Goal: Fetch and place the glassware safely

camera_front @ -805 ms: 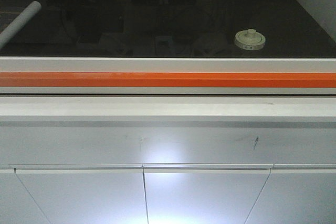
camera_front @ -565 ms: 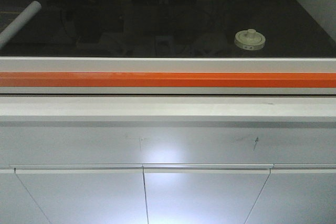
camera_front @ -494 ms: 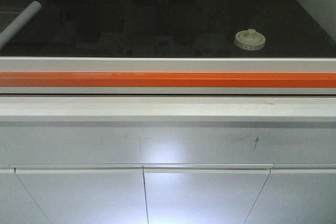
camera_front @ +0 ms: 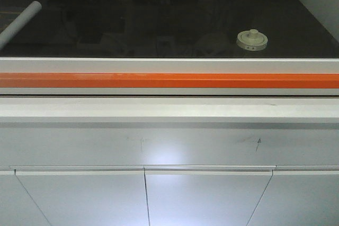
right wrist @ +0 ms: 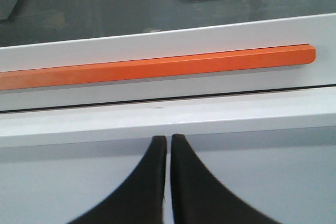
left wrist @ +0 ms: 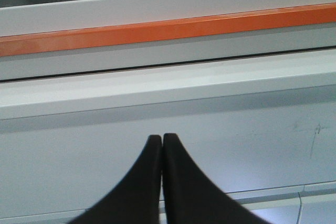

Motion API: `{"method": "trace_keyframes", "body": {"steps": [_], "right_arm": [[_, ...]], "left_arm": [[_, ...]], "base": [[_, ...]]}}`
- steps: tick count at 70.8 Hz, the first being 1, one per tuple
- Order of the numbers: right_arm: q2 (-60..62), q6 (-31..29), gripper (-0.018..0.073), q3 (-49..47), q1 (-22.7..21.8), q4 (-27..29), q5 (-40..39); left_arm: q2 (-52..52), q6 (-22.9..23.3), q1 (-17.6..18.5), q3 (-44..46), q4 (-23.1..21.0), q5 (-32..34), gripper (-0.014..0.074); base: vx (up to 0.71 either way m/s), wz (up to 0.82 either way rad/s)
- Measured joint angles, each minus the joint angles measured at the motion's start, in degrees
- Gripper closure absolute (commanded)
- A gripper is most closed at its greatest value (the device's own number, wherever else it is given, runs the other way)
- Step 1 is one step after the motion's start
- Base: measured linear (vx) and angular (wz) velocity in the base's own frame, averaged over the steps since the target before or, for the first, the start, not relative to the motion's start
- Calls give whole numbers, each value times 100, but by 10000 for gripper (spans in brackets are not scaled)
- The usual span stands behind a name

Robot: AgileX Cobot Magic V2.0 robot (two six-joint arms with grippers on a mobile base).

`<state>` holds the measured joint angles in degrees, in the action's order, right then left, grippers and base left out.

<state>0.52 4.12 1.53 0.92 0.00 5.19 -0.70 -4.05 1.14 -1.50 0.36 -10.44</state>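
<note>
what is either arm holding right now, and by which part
Nothing. The left gripper and right gripper are closed and empty; the jar sits untouched on the dark surface.

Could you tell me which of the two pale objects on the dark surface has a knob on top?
The lidded jar at right; the white roll at left lies flat.

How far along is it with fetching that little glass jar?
Nothing looks done yet. The small clear glass jar with the cream-white knobbed lid sits untouched on the black surface beyond the orange bar. The left gripper and right gripper are both shut and empty, facing the white cabinet front. Reaching, gripping and placing all remain.
</note>
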Motion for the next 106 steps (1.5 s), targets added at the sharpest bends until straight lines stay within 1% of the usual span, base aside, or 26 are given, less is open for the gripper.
{"method": "trace_keyframes", "body": {"steps": [33,57,64,71,78,81,87,92,106], "right_arm": [[0,0,563,0,0,0,-6],[0,0,563,0,0,0,-63],[0,0,563,0,0,0,-196],[0,0,563,0,0,0,-519],[0,0,563,0,0,0,-1192],[0,0,563,0,0,0,-1414],[0,0,563,-221,0,0,-1466],[-27,0,563,-635,0,0,-1436],[-903,-18,563,-2173,0,0,-1382]], "left_arm": [[0,0,0,0,0,26,603],[0,20,0,0,0,508,603],[0,78,0,0,-36,735,603],[0,269,0,0,-236,1144,603],[0,304,0,0,-315,1728,603],[0,304,0,29,-323,1876,603],[7,304,0,361,-338,1920,603],[143,304,0,874,-345,1975,603],[1368,304,0,2687,-340,2076,603]], "base": [[0,0],[0,0],[0,0],[0,0],[0,0],[0,0],[0,0],[0,0],[0,0]]}}
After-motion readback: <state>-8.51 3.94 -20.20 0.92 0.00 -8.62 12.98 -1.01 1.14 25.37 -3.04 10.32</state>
